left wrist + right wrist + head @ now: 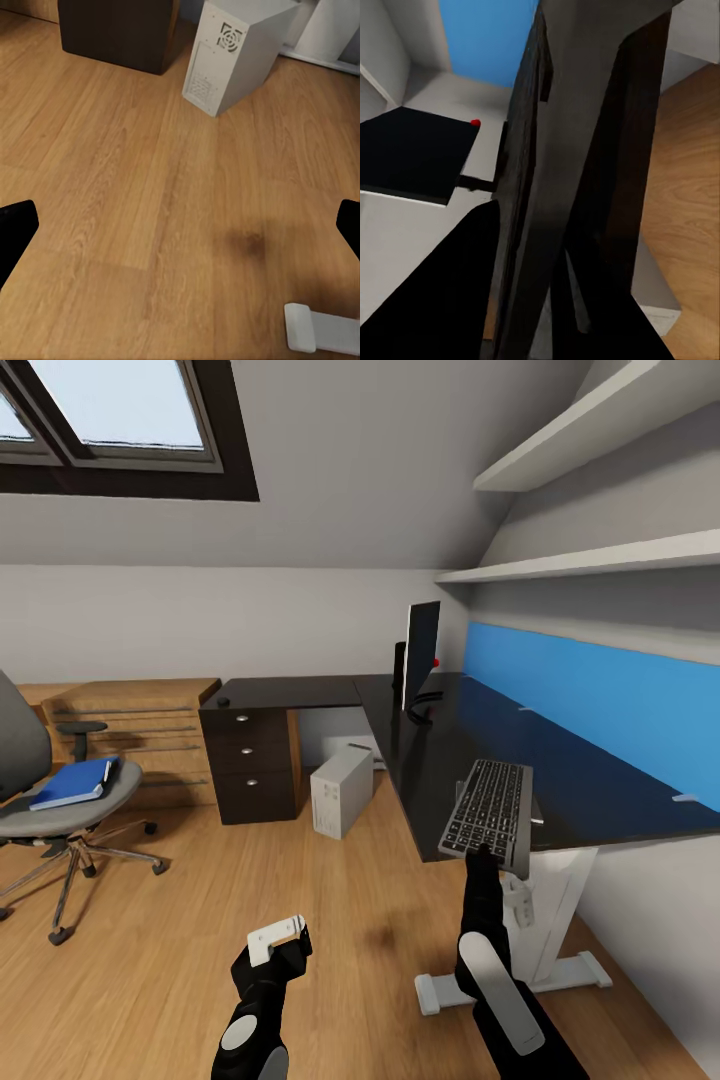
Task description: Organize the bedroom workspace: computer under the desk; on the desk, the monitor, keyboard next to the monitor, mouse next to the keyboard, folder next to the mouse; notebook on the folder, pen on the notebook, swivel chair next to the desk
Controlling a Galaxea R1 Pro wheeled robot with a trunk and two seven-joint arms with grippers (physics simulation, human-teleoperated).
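The right gripper (484, 857) pinches the near edge of the slim silver-grey keyboard (490, 807), which overhangs the glossy black desk (440, 740) at four o'clock. The left gripper (278, 940) hangs over the grained wooden floor (135, 195), its fingers (15, 229) spread wide and holding nothing. The flat monitor (421, 650) stands at one o'clock, the boxy grey computer (341, 790) beneath; the blue folder (74, 782) lies on the padded swivel chair (60, 805) at nine o'clock.

Left arm (262, 1000) low, fingers (15, 229) spread, right arm (490, 950) extended forward
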